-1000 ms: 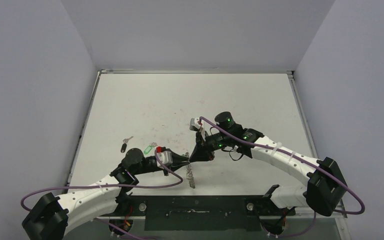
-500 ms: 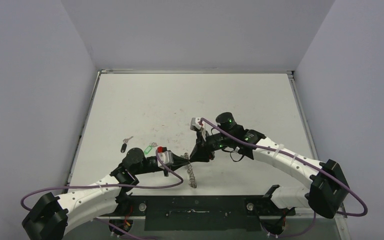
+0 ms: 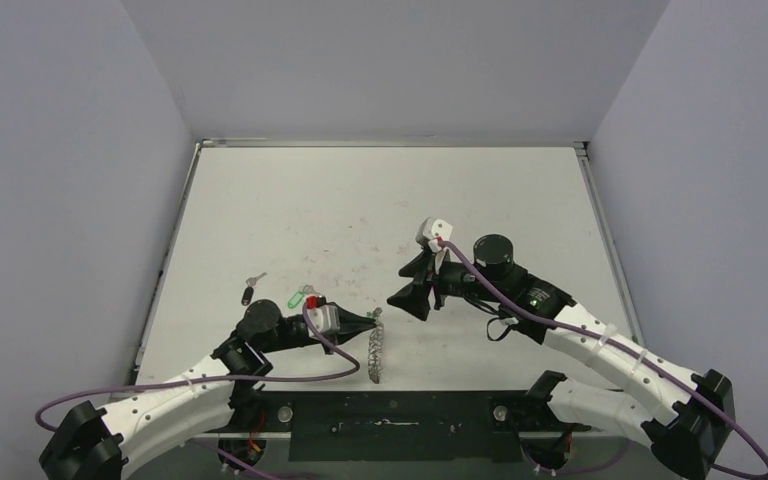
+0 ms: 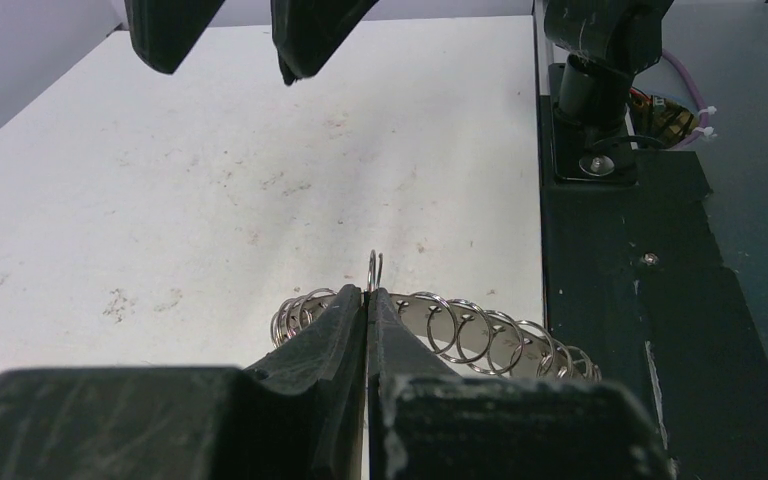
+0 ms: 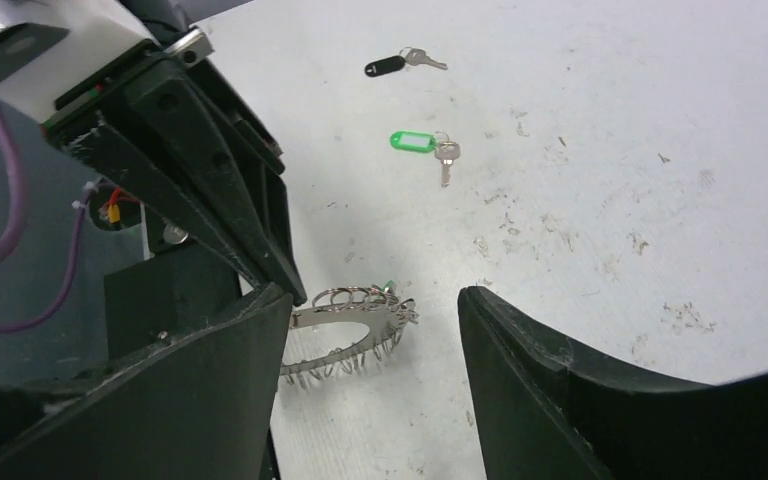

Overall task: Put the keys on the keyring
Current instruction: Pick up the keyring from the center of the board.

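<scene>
The keyring [image 3: 375, 352] is a thin silver hoop fringed with small rings, near the table's front edge. My left gripper [image 3: 375, 317] is shut on one small ring of its rim [image 4: 374, 272], and the hoop [image 4: 480, 335] stretches away from the jaws toward the table's front edge. In the right wrist view the keyring [image 5: 355, 330] hangs tilted from the left fingers [image 5: 260, 250]. My right gripper [image 3: 406, 285] stands open just right of the hoop and apart from it, with nothing between its fingers [image 5: 375, 300]. The green-headed key [image 3: 297, 298] [image 5: 415, 141] and the black-headed key [image 3: 247, 295] [image 5: 385, 66] lie loose on the table to the left.
The black base plate [image 3: 390, 415] runs along the near edge, close under the hoop. Grey walls enclose the white, scuffed table [image 3: 380, 200]. Purple cables [image 3: 290, 372] loop beside both arms.
The right gripper, shut at the hoop's rim a second ago, has opened and drawn back to the right. The left gripper has closed fully and holds the hoop alone.
</scene>
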Robot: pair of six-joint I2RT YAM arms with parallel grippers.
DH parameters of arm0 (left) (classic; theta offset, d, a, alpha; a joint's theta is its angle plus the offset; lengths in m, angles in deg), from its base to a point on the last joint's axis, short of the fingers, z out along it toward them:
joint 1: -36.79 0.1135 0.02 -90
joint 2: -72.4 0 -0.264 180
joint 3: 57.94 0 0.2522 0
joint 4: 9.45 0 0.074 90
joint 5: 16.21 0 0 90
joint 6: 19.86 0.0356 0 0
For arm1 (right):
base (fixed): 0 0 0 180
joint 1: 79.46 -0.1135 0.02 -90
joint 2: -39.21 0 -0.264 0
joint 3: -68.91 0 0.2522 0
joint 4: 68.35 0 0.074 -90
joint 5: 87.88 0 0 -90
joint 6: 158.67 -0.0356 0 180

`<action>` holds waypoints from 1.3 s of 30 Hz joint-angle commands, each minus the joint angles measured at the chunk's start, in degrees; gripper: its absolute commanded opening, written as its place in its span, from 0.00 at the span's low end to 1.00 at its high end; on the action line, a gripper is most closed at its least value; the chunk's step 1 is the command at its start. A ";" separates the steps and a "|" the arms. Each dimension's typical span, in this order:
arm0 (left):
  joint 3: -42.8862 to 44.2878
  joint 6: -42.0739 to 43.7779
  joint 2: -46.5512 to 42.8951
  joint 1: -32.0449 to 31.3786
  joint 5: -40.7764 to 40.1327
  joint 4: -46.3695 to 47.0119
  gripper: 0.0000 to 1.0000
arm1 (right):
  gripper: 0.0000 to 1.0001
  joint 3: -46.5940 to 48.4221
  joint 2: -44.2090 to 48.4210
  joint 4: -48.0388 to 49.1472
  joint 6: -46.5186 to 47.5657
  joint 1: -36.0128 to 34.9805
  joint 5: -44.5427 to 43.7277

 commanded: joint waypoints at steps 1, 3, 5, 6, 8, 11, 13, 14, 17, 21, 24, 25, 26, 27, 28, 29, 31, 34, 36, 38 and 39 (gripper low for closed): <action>0.42 -1.44 -2.12 -0.35 -2.25 1.97 0.00 | 0.63 -2.36 0.74 7.14 -4.86 0.00 -6.02; 0.27 -2.62 -2.46 -0.35 -3.22 2.29 0.00 | 0.62 -4.13 0.30 10.20 -2.56 -0.12 -1.13; -0.17 -4.09 -2.57 -0.35 -3.98 3.51 0.00 | 0.60 -5.64 -0.45 13.78 -0.90 -0.15 3.04; -0.35 -4.70 -2.58 -0.40 -4.33 4.11 0.00 | 0.59 -6.44 -0.93 15.82 -1.16 -0.16 4.51; -0.70 -7.01 -2.58 -0.37 -4.90 5.34 0.00 | 0.56 -7.77 -1.94 19.46 -1.21 -0.16 6.93; -1.45 -8.74 -2.67 -0.35 -5.59 7.17 0.00 | 0.53 -10.34 -2.46 24.37 0.09 -0.27 9.41; -1.88 -9.34 -2.82 -0.37 -5.89 8.06 0.00 | 0.51 -12.80 -2.09 27.85 1.02 -0.29 10.13; -2.06 -9.56 -2.88 -0.42 -6.05 8.42 0.00 | 0.51 -13.77 -1.89 29.06 1.45 -0.25 10.38; -2.17 -9.97 -3.22 -0.41 -6.42 8.70 0.00 | 0.47 -15.36 -1.83 30.12 2.73 -0.34 10.95; -1.95 -10.04 -3.23 -0.38 -6.46 8.70 0.00 | 0.45 -16.18 -2.49 30.96 2.74 -0.54 11.29; -1.69 -10.17 -3.42 -0.43 -6.81 8.14 0.00 | 0.46 -16.44 -3.05 31.92 2.74 -0.72 11.02; -1.50 -10.22 -3.60 -0.37 -7.14 7.60 0.00 | 0.47 -16.34 -3.08 31.98 2.63 -0.74 10.72; -1.29 -10.22 -3.89 -0.41 -7.49 6.90 0.00 | 0.49 -16.17 -2.96 31.86 2.38 -0.70 10.12; -1.03 -10.26 -4.24 -0.38 -7.90 5.97 0.00 | 0.52 -15.89 -2.72 31.48 2.13 -0.69 8.99; -0.70 -10.41 -4.78 -0.36 -8.40 5.14 0.00 | 0.53 -15.65 -2.43 31.00 1.81 -0.73 7.62; -0.27 -10.55 -5.29 -0.41 -9.07 3.95 0.00 | 0.55 -15.28 -2.12 30.49 1.48 -0.71 6.24; 0.97 -10.51 -6.84 -0.40 -10.54 0.38 0.00 | 0.60 -14.48 -1.46 29.29 0.92 -0.71 3.25; 3.26 -10.00 -9.96 -0.37 -13.92 -6.71 0.00 | 0.64 -12.92 -0.49 26.12 0.45 -0.65 -1.18; 5.11 -9.67 -12.72 -0.38 -17.00 -12.45 0.00 | 0.70 -12.14 0.28 24.38 0.29 -0.56 -4.37; 6.76 -9.48 -15.06 -0.38 -19.38 -17.57 0.00 | 0.84 -11.75 1.02 23.50 -0.61 -0.52 -8.54; 7.44 -9.52 -16.16 -0.40 -20.39 -19.94 0.00 | 0.90 -11.66 1.30 23.19 -1.30 -0.45 -10.53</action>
